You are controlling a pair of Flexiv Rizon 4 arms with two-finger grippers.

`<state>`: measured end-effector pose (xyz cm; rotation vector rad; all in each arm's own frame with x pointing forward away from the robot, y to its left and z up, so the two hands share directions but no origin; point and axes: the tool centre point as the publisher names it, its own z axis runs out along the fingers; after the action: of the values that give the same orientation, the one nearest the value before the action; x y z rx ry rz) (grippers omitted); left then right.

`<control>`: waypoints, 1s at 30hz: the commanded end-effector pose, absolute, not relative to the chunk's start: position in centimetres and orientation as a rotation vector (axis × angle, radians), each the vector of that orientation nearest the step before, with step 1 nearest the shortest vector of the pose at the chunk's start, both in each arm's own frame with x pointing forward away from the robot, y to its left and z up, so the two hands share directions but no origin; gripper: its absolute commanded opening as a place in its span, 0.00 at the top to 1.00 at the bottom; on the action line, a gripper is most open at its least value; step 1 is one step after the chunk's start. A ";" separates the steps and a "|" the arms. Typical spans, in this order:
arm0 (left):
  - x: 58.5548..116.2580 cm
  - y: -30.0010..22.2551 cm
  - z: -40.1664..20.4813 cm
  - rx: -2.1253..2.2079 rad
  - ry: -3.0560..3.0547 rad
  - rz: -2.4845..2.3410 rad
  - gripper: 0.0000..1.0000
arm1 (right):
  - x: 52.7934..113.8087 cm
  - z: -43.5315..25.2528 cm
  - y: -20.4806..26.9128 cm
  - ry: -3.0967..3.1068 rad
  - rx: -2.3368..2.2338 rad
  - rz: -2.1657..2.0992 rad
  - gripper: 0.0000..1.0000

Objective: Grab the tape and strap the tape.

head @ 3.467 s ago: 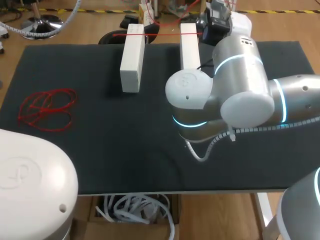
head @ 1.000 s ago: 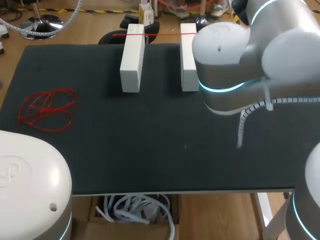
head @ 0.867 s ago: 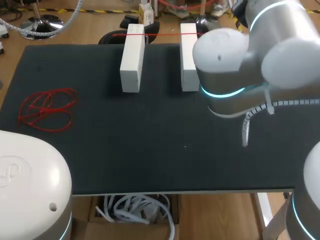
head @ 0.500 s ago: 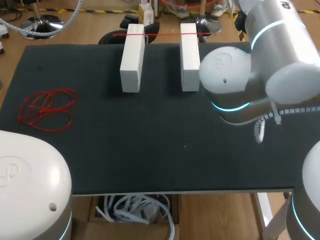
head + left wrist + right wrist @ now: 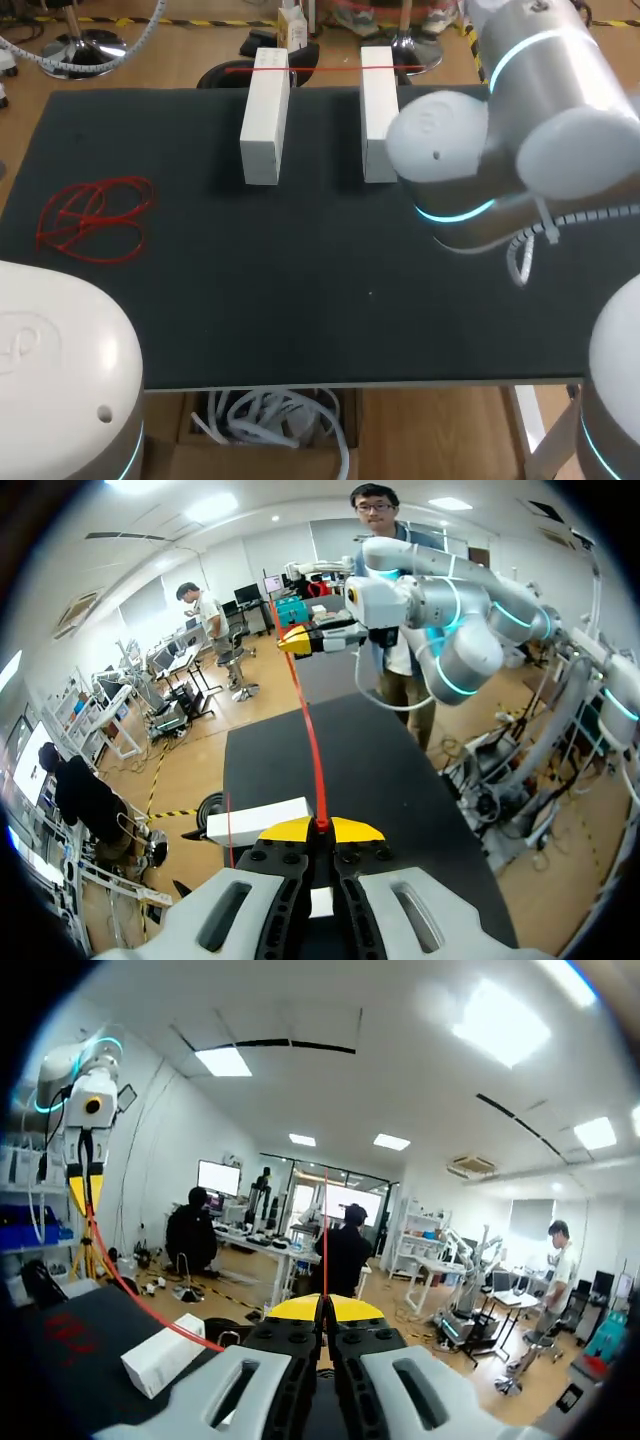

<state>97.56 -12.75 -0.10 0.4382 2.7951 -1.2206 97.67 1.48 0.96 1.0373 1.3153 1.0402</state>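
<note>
A thin red tape (image 5: pixel 320 68) runs taut across the far ends of two white blocks (image 5: pixel 265 115) (image 5: pixel 378 110). In the left wrist view my left gripper (image 5: pixel 322 826) is shut on the tape (image 5: pixel 310 730), above a white block (image 5: pixel 262 820). The tape stretches from there to my right gripper (image 5: pixel 305 640), held in the air further out. In the right wrist view my right gripper (image 5: pixel 323 1306) is shut on the tape (image 5: pixel 324 1240); a second length curves off to my left gripper (image 5: pixel 80 1195). Neither gripper shows in the head view, only my right arm (image 5: pixel 500 130).
A loose tangle of red tape (image 5: pixel 95 215) lies on the black table mat (image 5: pixel 300 300) at the left. My left arm's base (image 5: pixel 60 370) fills the near left corner. A box of white cords (image 5: pixel 270 420) sits below the front edge.
My right arm's elbow has swung to the right, uncovering the right block, then eased back a little. Blocks, taut tape and tangle have stayed put.
</note>
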 end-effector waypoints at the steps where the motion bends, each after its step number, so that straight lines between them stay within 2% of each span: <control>1: 97.6 -12.7 0.0 0.438 2.799 -1.216 1.00 | 97.9 3.0 2.5 1.403 0.717 0.700 1.00; 25: 97.6 -12.7 0.0 0.438 2.799 -1.216 1.00 | 97.9 3.0 2.5 1.403 0.717 0.700 1.00; 30: 97.6 -12.7 0.0 0.438 2.799 -1.216 1.00 | 97.6 3.3 4.3 1.497 0.647 0.568 1.00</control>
<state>97.56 -12.76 -0.10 0.4383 2.7953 -1.2205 98.04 2.90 2.11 0.6368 1.4589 0.6230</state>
